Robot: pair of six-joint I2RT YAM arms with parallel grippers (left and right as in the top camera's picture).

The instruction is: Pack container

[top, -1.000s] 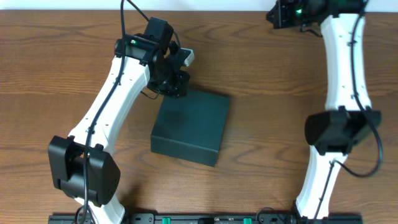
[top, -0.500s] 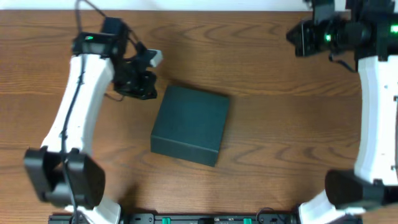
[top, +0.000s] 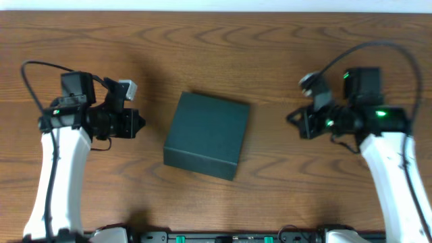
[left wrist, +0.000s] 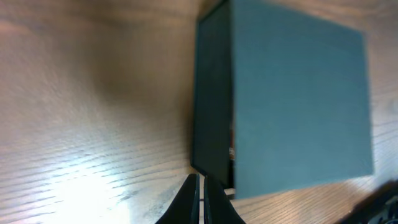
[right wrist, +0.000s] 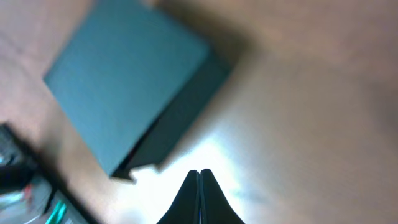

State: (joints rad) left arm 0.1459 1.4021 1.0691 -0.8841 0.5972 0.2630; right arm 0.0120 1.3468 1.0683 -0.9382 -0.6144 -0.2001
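The container (top: 206,135) is a dark teal box lying closed in the middle of the wooden table. It also shows in the left wrist view (left wrist: 292,93) and the right wrist view (right wrist: 134,81). My left gripper (top: 138,124) is shut and empty, left of the container and apart from it; its fingertips (left wrist: 200,186) point at the box's side. My right gripper (top: 295,121) is shut and empty, right of the container with a gap between; its fingertips (right wrist: 199,180) point toward the box.
The wooden table (top: 216,40) carries nothing else in view. A black rail with green connectors (top: 223,237) runs along the front edge, where both arm bases stand.
Both arms swung away from the back of the table. The left gripper moved off the container's far-left corner to its left side. The right gripper came down from the far right corner to the container's right.
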